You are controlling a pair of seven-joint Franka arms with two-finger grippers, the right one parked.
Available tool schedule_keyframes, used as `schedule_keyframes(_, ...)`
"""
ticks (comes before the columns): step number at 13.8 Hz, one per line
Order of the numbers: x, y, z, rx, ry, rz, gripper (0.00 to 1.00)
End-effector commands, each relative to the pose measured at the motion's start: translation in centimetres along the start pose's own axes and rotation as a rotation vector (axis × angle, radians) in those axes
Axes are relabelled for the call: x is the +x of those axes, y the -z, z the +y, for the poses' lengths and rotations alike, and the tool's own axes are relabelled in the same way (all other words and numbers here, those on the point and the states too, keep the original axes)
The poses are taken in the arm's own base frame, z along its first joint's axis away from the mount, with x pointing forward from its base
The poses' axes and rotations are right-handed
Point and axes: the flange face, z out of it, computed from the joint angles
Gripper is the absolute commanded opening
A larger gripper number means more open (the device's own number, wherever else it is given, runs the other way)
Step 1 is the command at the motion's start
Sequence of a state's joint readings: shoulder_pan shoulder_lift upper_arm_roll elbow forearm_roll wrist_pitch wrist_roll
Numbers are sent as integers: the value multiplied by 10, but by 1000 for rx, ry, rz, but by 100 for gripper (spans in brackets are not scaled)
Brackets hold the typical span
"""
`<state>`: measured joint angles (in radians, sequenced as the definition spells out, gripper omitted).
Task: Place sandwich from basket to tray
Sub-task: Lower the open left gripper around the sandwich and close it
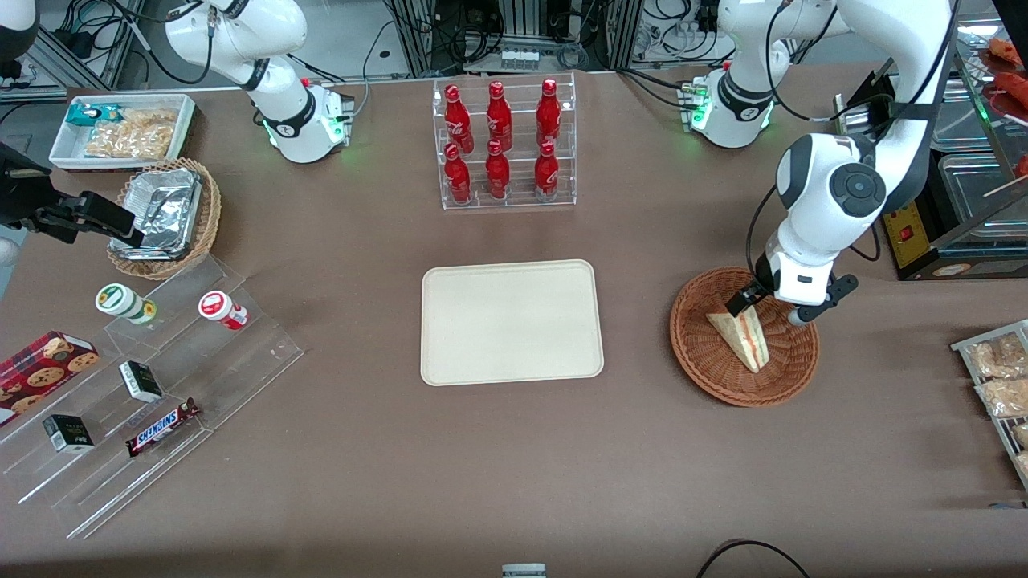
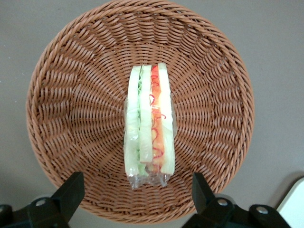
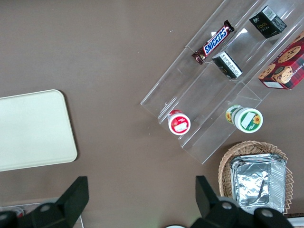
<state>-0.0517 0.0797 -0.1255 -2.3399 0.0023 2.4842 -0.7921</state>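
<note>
The sandwich (image 1: pixel 743 333), a wrapped wedge with red and green layers, lies in the round reddish-brown basket (image 1: pixel 707 365) toward the working arm's end of the table. It also shows in the left wrist view (image 2: pixel 149 126), in the middle of the basket (image 2: pixel 61 95). My left gripper (image 1: pixel 767 311) hovers low over the basket's part farther from the front camera, open, with the fingers apart to either side of the sandwich's end and not touching it (image 2: pixel 137 194). The cream tray (image 1: pixel 511 321) lies bare at the table's middle, and its corner shows in the left wrist view (image 2: pixel 294 199).
A clear rack of red bottles (image 1: pixel 503 144) stands farther from the camera than the tray. Toward the parked arm's end are an acrylic step stand with snacks (image 1: pixel 161 377), a tan basket with a foil container (image 1: pixel 165 217) and a white snack bin (image 1: pixel 120 128). A packet rack (image 1: pixel 1000 377) and a black appliance (image 1: pixel 948 201) are near the working arm.
</note>
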Motion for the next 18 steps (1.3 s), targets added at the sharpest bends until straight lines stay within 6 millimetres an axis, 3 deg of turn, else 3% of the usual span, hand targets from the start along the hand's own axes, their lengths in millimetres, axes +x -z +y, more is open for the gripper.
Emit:
schedule_keyframes(1,2,-7,8,-18,57,10,100)
schedule_keyframes(5,7,-31,12,-3,35,-11,100)
schedule_keyframes(11,19,-45,23,3,31,-24,97)
schedule_keyframes(15,17,-49,23,10,31,-32,49)
schedule_keyframes(18,17,-49,21,19,20,-37,22)
